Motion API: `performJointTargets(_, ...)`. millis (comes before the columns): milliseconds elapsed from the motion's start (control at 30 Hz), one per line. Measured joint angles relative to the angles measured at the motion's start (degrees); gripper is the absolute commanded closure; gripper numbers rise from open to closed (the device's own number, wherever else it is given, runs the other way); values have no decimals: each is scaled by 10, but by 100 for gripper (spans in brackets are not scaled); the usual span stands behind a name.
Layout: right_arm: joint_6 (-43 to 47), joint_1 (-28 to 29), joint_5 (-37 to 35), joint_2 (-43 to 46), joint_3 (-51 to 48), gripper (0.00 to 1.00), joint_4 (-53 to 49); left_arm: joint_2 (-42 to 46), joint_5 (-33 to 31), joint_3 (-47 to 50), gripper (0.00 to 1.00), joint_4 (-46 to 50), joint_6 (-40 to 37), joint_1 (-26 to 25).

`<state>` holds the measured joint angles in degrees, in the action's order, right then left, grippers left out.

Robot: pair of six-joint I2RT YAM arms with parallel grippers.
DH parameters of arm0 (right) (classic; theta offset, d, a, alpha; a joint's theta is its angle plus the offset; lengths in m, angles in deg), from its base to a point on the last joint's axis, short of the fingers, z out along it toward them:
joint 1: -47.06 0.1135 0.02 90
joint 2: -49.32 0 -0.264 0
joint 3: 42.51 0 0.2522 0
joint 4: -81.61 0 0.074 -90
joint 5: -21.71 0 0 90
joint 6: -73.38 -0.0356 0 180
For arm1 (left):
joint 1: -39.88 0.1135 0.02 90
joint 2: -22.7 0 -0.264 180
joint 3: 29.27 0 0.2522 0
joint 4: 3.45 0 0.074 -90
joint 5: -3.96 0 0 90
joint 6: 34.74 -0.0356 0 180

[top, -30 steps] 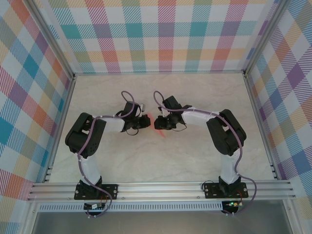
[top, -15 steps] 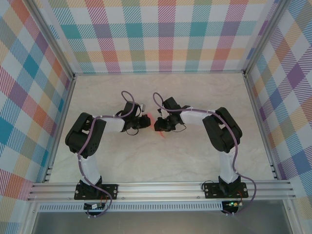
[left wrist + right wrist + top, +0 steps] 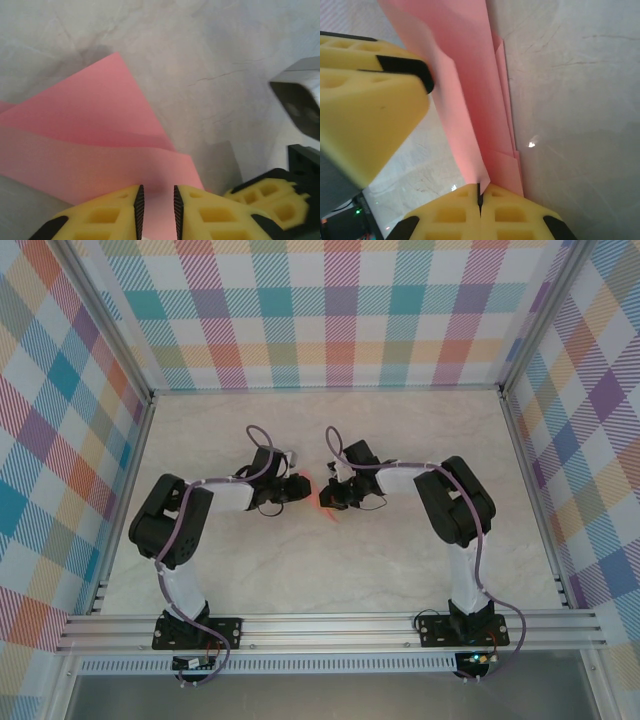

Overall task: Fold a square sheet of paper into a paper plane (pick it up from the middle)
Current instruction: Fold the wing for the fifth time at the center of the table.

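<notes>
R gripper (image 3: pixel 480 202): jaws shut tight, no gap btwn them, pinching an edge of the pink paper (image 3: pixel 470 85). The paper rises out of the seam as a loose flap, w/ more folded layers lying flat on the table (image 3: pixel 580 100) just beside it. L gripper (image 3: pixel 156 212): jaws a little apart, paper running thru the narrow gap. The gap looks wider than the sheet, so I read it as not clamped. From above, both grippers meet nose to nose at mid-table, w/ a sliver of pink showing under and btwn them. Paper is part-folded: L wrist cam shows a pointed flap over a longer strip, creases soft, so prob mid-fold and not yet a plane. Step in hand, as I judge it: R holds the layer while L re-positions for the next crease. To do it well, R shd hold firm but not drag, as thin paper tears or skews easily. L shd clear the sheet fully before moving sideways, else pad friction pulls the fold out of line. Bring edge to edge before pressing, check the point sits on the centre line, then press flat from the crease outward. The two grippers are v. close, so move one arm at a time to avoid a knock. Lower layers partly hidden; can't tell how many folds are in.
</notes>
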<state>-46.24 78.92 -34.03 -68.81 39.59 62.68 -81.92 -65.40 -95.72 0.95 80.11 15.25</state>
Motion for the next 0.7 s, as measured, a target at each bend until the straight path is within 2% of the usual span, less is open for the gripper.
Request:
performJointTargets(300, -33, -23, 56, -3, -16, 100, 45, 17, 32, 38, 73, -58, 12, 0)
performJointTargets(700, -47, -31, 84, -21, -18, 100, 61, -5, 51, 45, 78, -96, 13, 0)
